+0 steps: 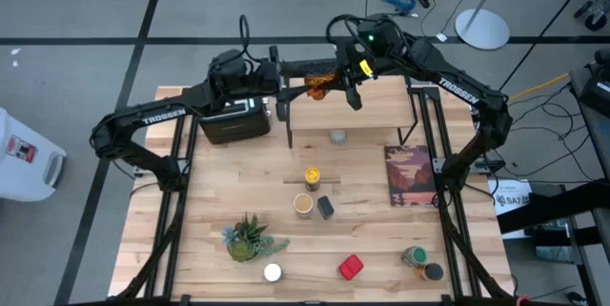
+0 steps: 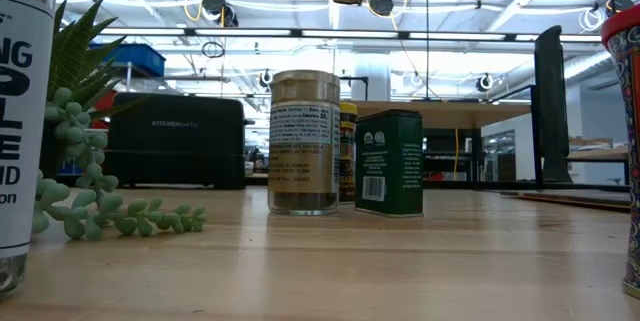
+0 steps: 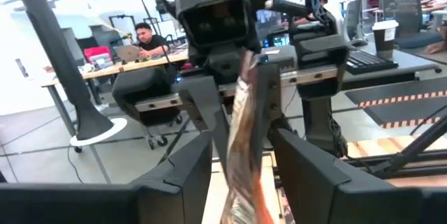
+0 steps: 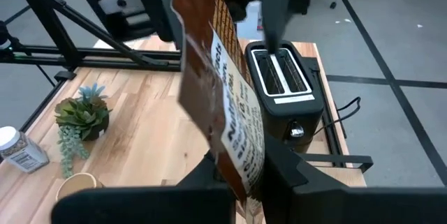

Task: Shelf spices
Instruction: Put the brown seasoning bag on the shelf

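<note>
While my right end effector (image 1: 335, 79) pinches the brown pouch (image 1: 320, 84) above the shelf (image 1: 381, 115), my left end effector (image 1: 286, 82) half-closes around it; handover needs a firm grip first.

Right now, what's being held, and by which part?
The right gripper is shut on the bottom edge of a brown spice pouch, held in the air above the shelf. The left gripper straddles its other end; grip unclear.

High view looks straight down, low view skims the tabletop, wrist views (facing each other) share the pouch.
</note>
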Motion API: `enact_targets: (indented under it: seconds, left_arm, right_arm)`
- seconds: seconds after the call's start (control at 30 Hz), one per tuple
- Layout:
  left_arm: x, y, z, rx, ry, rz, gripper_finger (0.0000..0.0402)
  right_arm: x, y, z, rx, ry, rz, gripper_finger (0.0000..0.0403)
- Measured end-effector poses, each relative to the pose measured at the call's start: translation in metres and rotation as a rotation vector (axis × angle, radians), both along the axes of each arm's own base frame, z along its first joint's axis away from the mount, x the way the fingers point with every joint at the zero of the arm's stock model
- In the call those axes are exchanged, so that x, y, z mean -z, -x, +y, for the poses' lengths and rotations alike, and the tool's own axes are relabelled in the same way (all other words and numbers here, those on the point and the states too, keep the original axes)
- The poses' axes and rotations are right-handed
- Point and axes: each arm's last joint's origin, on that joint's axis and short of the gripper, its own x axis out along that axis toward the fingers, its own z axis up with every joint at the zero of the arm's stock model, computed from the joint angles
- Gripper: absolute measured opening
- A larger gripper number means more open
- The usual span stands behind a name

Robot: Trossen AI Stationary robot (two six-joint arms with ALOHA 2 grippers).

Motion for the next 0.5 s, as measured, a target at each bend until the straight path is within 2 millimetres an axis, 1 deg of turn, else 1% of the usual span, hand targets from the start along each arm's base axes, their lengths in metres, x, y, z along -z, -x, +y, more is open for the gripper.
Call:
enact_targets:
  seconds: [0.1,0.23,0.33,0.5]
  left_arm:
    - [0.002,-0.004,0.001,0.002,-0.003,-0.015,0.0164]
    - [-0.002,-0.005,0.0,0.006,-0.025,-0.055,0.0164]
    - [0.0,-0.004,0.0,0.005,-0.017,-0.036,0.0162]
    - [0.006,-0.004,0.004,-0.017,-0.005,0.03,0.0134]
  right_arm:
    - [0.004,-0.003,-0.002,0.0,-0.006,0.009,0.0019]
    - [0.012,-0.01,-0.006,0.0,-0.023,0.039,0.0019]
    - [0.016,-0.013,-0.008,-0.001,-0.025,0.048,0.0019]
    - [0.015,-0.015,-0.01,0.002,-0.01,0.024,0.0019]
